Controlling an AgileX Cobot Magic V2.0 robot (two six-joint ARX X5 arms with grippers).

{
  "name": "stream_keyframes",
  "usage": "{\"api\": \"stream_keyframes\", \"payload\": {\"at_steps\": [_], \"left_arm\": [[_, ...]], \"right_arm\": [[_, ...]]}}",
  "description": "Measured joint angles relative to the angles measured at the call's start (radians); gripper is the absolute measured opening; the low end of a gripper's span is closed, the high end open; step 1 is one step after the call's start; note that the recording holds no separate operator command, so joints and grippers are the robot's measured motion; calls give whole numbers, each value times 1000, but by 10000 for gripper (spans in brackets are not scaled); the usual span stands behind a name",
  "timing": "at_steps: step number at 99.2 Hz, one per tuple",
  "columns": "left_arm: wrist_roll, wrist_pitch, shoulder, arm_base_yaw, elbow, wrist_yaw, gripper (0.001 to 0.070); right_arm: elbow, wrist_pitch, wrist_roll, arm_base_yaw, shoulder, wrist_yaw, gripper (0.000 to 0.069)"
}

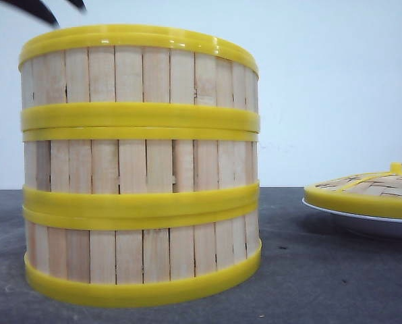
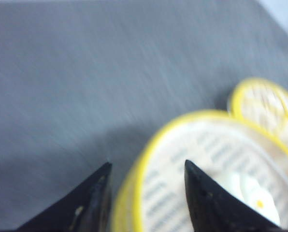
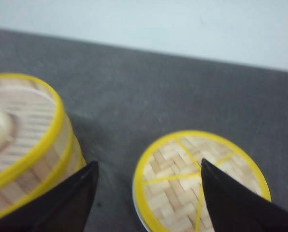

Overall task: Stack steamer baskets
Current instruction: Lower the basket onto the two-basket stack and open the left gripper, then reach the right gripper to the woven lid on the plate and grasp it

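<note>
- The 3 steamer baskets (image 1: 140,165) stand stacked in 1 column on the dark grey worktop (image 1: 322,283), close to the front camera and at about 9 o'clock of the front view.
- Each basket shows pale vertical slats between thick yellow rims; the rims meet in 2 yellow double bands, and the lower band looks slightly slanted.
- My left pincer (image 2: 146,166) hangs over the top basket (image 2: 216,169) with its 2 black fingers (image 2: 88,203) apart, nothing between them.
- 1 finger sits outside the top basket's yellow rim and the other lies over its slatted floor; the left wrist view is too blurred for me to tell whether either touches.
- Inside the top basket lies a pale rounded thing (image 2: 245,191); I cannot tell what it is.
- My right pincer (image 3: 149,169) is also spread apart and holds nothing.
- It hovers over the worktop between the stack (image 3: 25,145) and the woven lid (image 3: 199,181), with 1 finger in front of each in the right wrist view.
- The lid (image 1: 373,189), yellow-rimmed with a small yellow knob, rests on a white plate (image 1: 363,221) at about 3 o'clock of the stack, well apart from it.
- A dark piece of an arm (image 1: 36,8) shows at 11 o'clock in the front view, above the stack.
</note>
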Motion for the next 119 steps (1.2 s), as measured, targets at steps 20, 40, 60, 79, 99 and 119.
{"api": "stream_keyframes", "payload": {"at_steps": [20,40,60,79,99,119], "left_arm": [[16,-14,-192,2,0,-92,275],[22,-5,-351,2,-69,-92,275],[3,-11,-517,1,-300,-95,275],[-36,-54,-665,1,-453,-84,275],[-43,-82,-763,0,-451,-83,275],[-51,-96,-797,0,-451,-83,275]], "right_arm": [[0,39,11,-94,198,-12,417],[0,105,11,-266,372,-134,405],[0,150,11,-428,520,-257,389],[0,190,5,-489,615,-286,331],[0,243,-2,-497,697,-286,321],[0,277,-2,-499,741,-285,248]]}}
